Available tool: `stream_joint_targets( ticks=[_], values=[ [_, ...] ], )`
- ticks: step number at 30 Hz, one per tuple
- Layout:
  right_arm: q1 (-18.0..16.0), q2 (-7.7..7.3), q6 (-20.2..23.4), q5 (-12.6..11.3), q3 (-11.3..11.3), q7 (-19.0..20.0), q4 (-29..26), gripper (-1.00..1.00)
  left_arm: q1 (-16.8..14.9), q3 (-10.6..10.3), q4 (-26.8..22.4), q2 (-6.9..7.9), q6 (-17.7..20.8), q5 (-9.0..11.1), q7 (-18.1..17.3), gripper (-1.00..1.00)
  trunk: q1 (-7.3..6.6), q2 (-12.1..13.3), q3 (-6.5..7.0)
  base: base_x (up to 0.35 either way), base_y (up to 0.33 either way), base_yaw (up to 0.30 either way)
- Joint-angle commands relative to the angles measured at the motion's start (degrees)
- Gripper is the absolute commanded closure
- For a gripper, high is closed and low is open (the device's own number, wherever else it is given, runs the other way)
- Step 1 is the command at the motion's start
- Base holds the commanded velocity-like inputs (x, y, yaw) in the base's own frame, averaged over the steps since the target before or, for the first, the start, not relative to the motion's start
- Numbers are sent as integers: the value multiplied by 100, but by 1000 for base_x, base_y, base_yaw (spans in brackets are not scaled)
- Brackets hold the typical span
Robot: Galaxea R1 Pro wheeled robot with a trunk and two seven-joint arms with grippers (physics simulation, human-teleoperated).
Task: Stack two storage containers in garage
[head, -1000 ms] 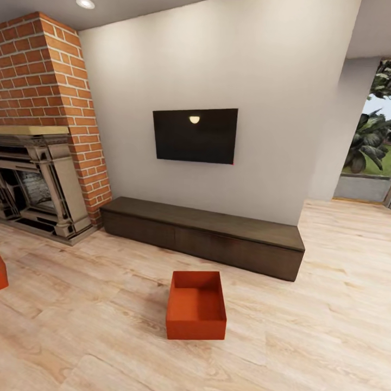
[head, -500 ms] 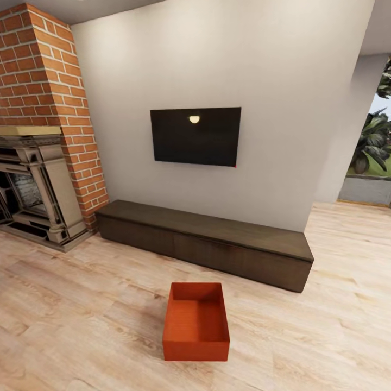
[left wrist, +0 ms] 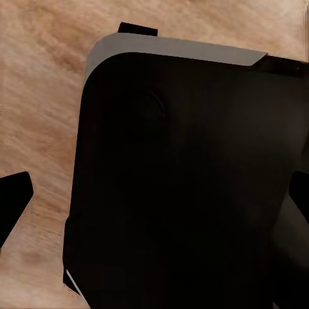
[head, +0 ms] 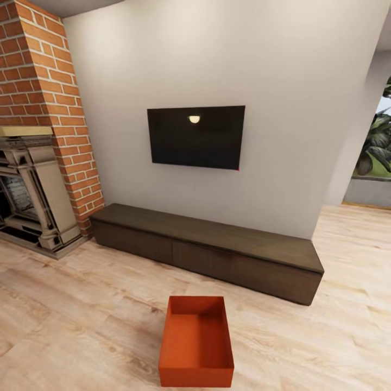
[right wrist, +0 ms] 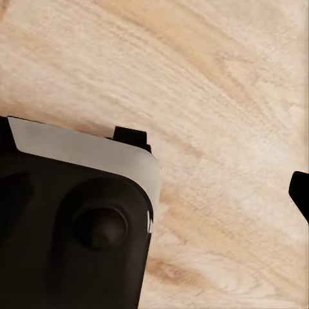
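While head view shows the storage container (head: pixel 196 343), wrist views leave pincer states unclear

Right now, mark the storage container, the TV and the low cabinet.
storage container (head: pixel 196 374): head view, near outer wall.
TV (head: pixel 195 137): head view, middle of the black screen.
low cabinet (head: pixel 217 234): head view, dark top surface.
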Motion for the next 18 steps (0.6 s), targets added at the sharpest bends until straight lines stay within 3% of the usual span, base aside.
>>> stream_joint_targets(
  ticks=[1, 18],
  values=[
    [-6, -1, -22, 5, 37, -23, 12, -100, 0, 4, -13, 0, 35, 46, 1, -100, 3, -3, -6, 316, 0, 0],
    [-6, 0, -22, 5, 41, -24, 12, -100, 0, 4, -13, -2, 35, 46, 1, -100, 3, -3, -6, 317, 0, 0]
  ],
)
